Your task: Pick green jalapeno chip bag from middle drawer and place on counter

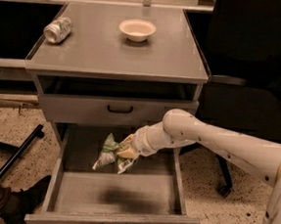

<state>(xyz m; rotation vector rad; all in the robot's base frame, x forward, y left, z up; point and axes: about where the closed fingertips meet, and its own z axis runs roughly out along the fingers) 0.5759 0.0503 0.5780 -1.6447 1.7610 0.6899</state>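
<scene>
The green jalapeno chip bag, light green with white patches, hangs crumpled from my gripper above the floor of the open middle drawer. My gripper is shut on the bag's right end, and the white arm reaches in from the right over the drawer. The bag's shadow lies on the drawer floor below it. The grey counter is above, behind the bag.
A white bowl and a silvery-green can lying on its side are on the counter. A shallower closed drawer with a black handle sits under the top. A black office chair stands at right. A dark shoe is at lower left.
</scene>
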